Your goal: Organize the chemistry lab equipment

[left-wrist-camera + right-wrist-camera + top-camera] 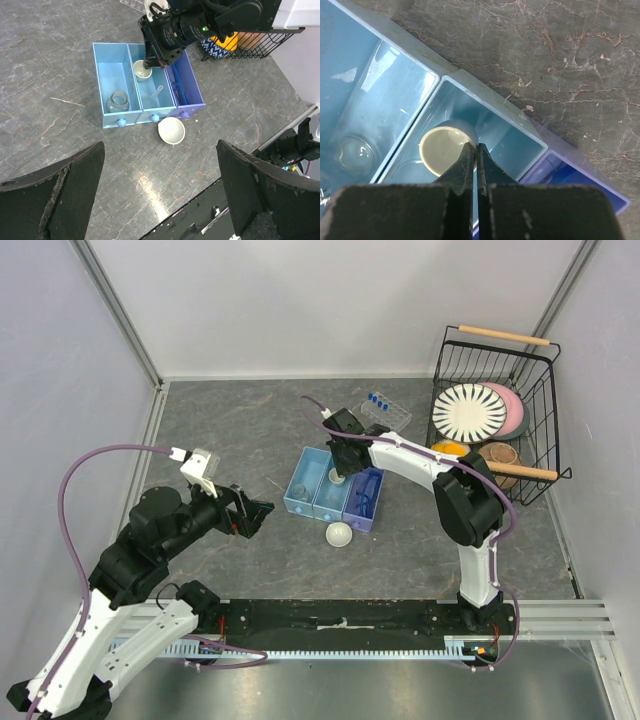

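My right gripper (476, 150) is shut on the rim of a small white round dish (442, 147), one finger inside it and one outside. The dish (142, 69) is inside the middle compartment of a blue three-part organizer (300, 502); whether it touches the floor there I cannot tell. A second white dish (339, 534) lies on the table just in front of the organizer. Blue-framed safety glasses (366, 492) lie in the purple right compartment. The clear tube rack (385, 410) with blue-capped tubes stands behind. My left gripper (160, 200) hangs open over bare table, well left of the organizer.
A small glass jar (118, 102) sits in the organizer's left compartment. A black wire basket (545, 420) with plates and bowls stands at the back right. White walls close in the table on three sides.
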Robot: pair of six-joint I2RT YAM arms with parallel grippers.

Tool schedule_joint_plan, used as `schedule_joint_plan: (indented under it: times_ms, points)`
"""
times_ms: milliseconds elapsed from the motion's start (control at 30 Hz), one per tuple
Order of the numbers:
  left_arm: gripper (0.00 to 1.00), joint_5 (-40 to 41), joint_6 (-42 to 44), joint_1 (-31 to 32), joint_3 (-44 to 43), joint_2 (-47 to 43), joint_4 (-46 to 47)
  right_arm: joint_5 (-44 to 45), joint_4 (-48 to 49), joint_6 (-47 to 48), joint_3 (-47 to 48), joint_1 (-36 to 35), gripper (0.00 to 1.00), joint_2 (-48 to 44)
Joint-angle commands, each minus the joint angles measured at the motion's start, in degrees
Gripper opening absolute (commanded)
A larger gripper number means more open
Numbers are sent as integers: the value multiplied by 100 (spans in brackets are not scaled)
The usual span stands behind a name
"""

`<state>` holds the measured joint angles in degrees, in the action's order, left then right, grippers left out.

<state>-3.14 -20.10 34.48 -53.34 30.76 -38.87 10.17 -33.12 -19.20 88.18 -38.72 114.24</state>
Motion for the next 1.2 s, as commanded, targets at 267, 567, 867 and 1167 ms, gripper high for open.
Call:
schedule_joint_plan:
  times_ms: [267, 567, 867, 1167]
  points:
    - [100, -29, 32, -11, -10, 79, 213, -77, 447, -31, -117, 84, 23, 213]
    - [100, -55, 15, -3, -18, 149, 266, 2, 342, -40, -47, 93, 35, -198]
    - [100, -126, -12, -11, 17, 316, 424, 450, 35, -66, -415, -206, 36, -1578]
    - [100, -205, -56, -11, 140, 404, 556, 459, 332, -785, -2310, -891, 40, -3801]
